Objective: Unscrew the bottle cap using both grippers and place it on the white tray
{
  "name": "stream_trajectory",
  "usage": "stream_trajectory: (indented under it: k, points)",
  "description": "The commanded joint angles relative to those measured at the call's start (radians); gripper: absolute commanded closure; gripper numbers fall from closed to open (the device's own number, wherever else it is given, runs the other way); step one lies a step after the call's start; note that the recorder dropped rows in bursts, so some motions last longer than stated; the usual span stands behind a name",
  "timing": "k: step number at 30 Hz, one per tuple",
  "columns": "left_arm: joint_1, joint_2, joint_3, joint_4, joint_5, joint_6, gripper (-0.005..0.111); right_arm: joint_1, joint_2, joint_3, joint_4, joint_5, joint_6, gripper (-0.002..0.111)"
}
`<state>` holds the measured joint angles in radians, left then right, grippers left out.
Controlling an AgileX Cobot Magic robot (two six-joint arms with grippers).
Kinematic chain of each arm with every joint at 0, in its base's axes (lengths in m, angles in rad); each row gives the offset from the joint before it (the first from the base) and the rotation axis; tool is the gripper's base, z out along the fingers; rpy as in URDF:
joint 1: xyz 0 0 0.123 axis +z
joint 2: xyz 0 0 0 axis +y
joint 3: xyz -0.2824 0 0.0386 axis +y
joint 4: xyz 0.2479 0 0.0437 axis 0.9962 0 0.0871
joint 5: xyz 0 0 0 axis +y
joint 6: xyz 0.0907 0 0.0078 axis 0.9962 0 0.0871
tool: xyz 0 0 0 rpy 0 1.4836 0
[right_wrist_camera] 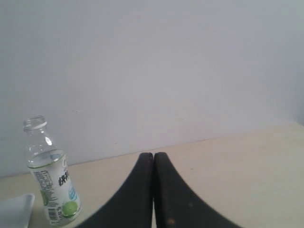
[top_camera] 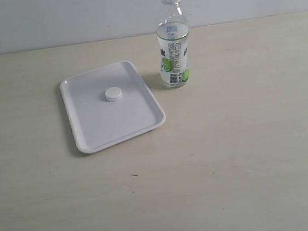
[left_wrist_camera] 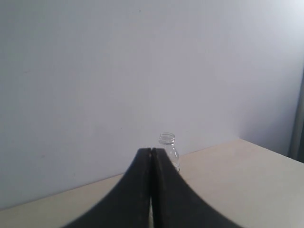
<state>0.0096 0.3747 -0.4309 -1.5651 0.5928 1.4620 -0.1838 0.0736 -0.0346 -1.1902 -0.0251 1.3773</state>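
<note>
a flat white rectangular plastic tray (top_camera: 105,126) with rounded corners and a low raised rim lies on the pale wood-grained counter (top_camera: 241,156), left of the scene's middle and turned a little askew; the small white round screw-on bottle cap (top_camera: 113,94) lies flat on the tray's floor, in its far half, clear of the rim on every side; just right of the tray's far right corner stands the small clear bottle (top_camera: 173,50), upright on the counter, its narrow neck open and uncapped, a white-and-green label with lime pictures and black print wrapped round its lower body; bottle and tray are near each other but do not touch; behind them, along the counter's far edge, rises a plain pale wall (top_camera: 50,16); the left end effector (left_wrist_camera: 151,152) appears in its own wrist view as two black curved fingers pressed together along their inner edges, clenched with nothing between them; past its tips the bottle's open mouth and shoulder show against the wall, well apart from the fingers; the right end effector (right_wrist_camera: 153,156) is clenched the same way, its two black fingers meeting at a thin seam and holding nothing; in its wrist view the bottle stands on the counter to one side of the fingers, well apart from them, with a corner of the tray just beside the bottle's base.
</note>
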Motion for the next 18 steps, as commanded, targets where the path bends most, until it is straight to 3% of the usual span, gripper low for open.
stream_trajectory:
  k: [1, 12, 18]
  points:
    - [0.003, -0.003, 0.004, -0.007, 0.001, -0.001, 0.107, 0.004, -0.074, 0.035, 0.004, 0.025, -0.023, 0.108]
    - [0.003, -0.003, 0.004, -0.007, 0.000, -0.001, 0.107, 0.004, -0.074, 0.035, 0.004, 0.020, -0.023, 0.108]
    - [0.003, -0.003, 0.004, -0.007, 0.000, -0.001, 0.107, 0.004, -0.074, 0.035, 0.006, -0.075, -0.023, 0.108]
